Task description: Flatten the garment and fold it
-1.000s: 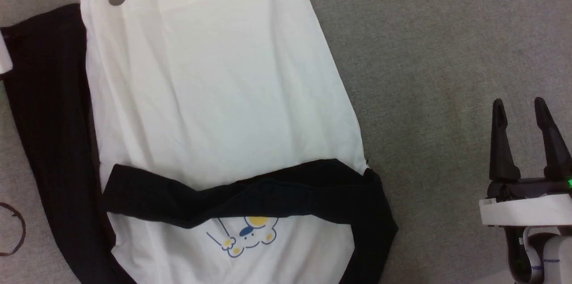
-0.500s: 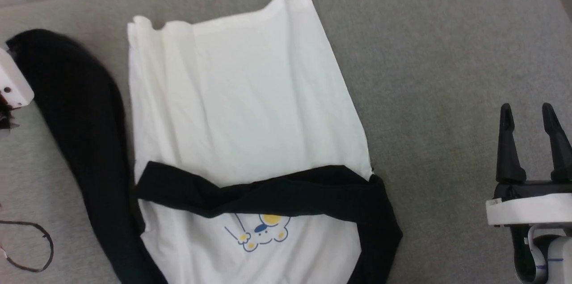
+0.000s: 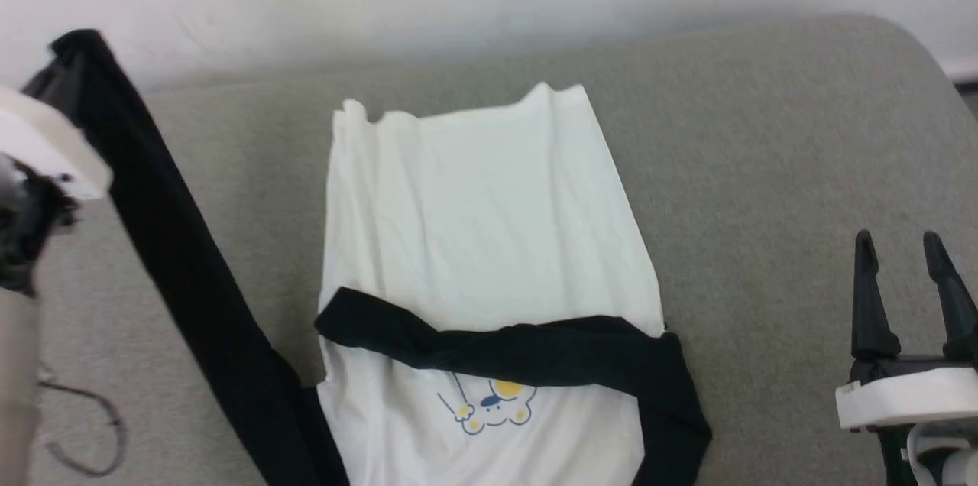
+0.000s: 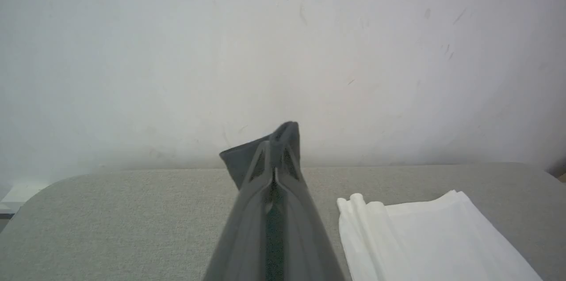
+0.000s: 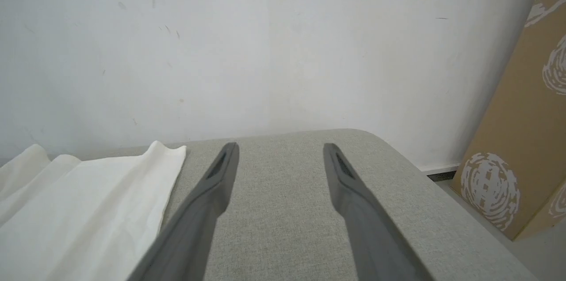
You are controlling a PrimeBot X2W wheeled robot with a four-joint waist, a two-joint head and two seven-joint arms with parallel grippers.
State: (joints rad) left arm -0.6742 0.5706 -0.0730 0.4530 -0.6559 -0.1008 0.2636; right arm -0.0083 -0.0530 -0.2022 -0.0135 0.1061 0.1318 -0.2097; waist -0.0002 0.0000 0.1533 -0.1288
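Sleeve-folding is in hand: my left gripper [image 4: 275, 153] has its jaws clenched on the black sleeve [image 3: 176, 241] above the left edge of the surface [image 3: 764, 127], the right gripper [image 3: 905, 272] idles with jaws released, and next I'd lay that sleeve across the shirt [image 3: 481, 226] lying mid-surface.

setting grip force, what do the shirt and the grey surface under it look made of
The garment: soft matte knit, probably cotton; it creases and folds loosely. The grey surface: matte woven upholstery, seemingly padded; fine flecked weave, rounded edge.
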